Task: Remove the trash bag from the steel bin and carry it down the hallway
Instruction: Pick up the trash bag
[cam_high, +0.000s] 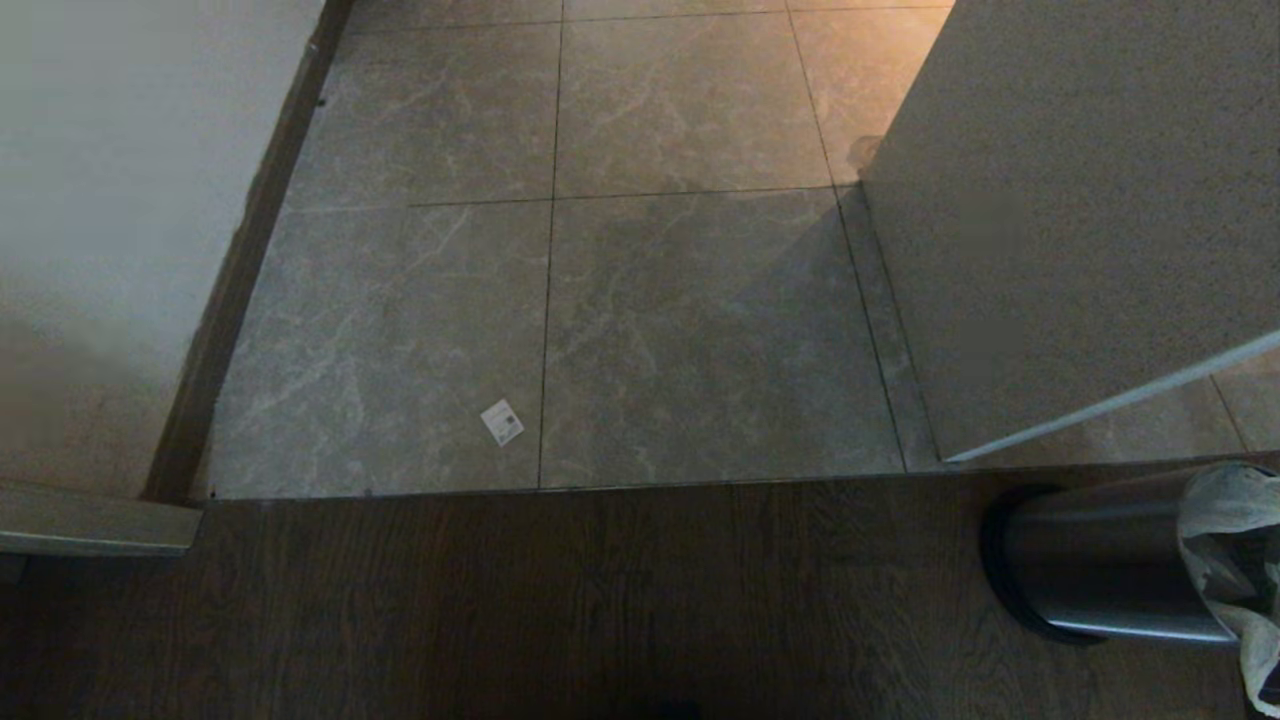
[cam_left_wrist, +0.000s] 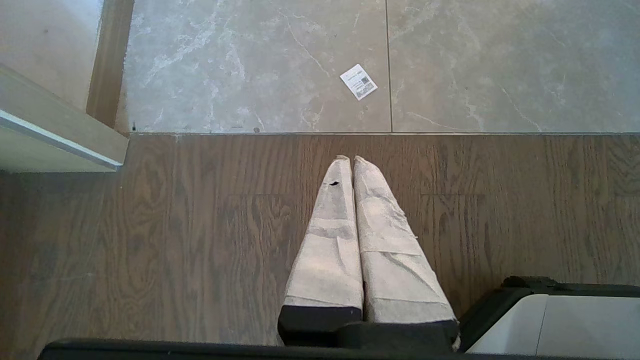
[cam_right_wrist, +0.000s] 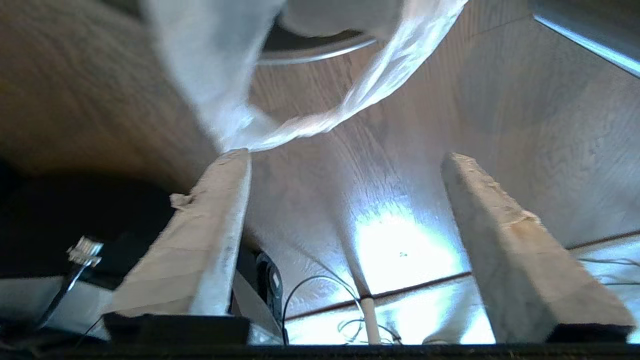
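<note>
Your right gripper (cam_right_wrist: 345, 160) stands wide apart, both tape-wrapped fingers (cam_right_wrist: 210, 225) splayed with bare wood-grain floor showing between them, and nothing is pinched. The trash bag (cam_right_wrist: 320, 120) is right there though: a twisted loop of thin, filmy white plastic drapes across just beyond the fingertips, one strand meeting the tip of one finger, so I read this as a handle you are lining up to catch, not a grip. From the head camera you can see where it all sits: the steel bin (cam_high: 1100, 570), round, brushed and shiny with a dark base ring, stands on the dark wooden floor (cam_high: 560, 600) at its right edge, close to the threshold, and the crinkly bag (cam_high: 1225, 530) spills up over the bin's rim and down its side, which is what puts the handle within reach. So the bag is not yet out. Ahead, past the threshold strip, lies the hallway (cam_high: 690, 300), veined grey tiles with a small white label (cam_high: 502, 422) near the seam. Your left gripper (cam_left_wrist: 350, 162) hangs parked over the wooden boards, its padded fingers pressed flat together, holding nothing. Next, I'd say, you want that loop squarely between the open fingers before closing; plastic this slippery could slide off one tip.
</note>
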